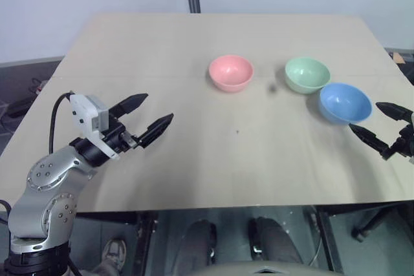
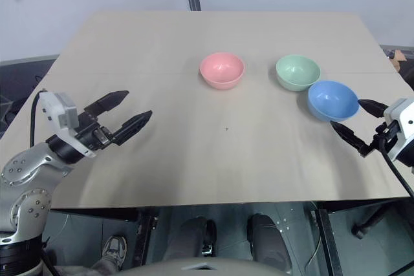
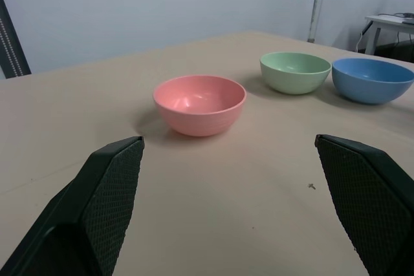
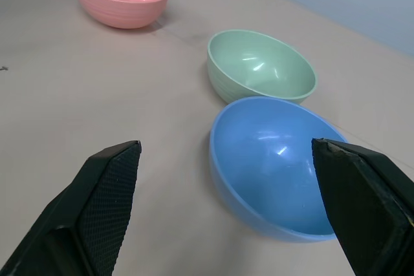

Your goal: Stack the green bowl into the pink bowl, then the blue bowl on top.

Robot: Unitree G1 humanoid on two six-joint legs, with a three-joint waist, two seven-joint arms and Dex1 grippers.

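A: Nearest you, your right gripper [image 2: 354, 123] is hovering spread wide and empty beside the blue bowl [image 2: 332, 99]; the left gripper [image 1: 147, 115] is waiting, equally spread.

B: Just beyond sits the green bowl [image 1: 306, 74]. Reach past blue, pinch its rim, then carry it left into the pink bowl [image 1: 230, 72].

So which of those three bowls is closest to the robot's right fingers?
The blue bowl. It sits just ahead of the open right fingers, beside the green bowl; the pink bowl stands apart, nearer the table's middle.
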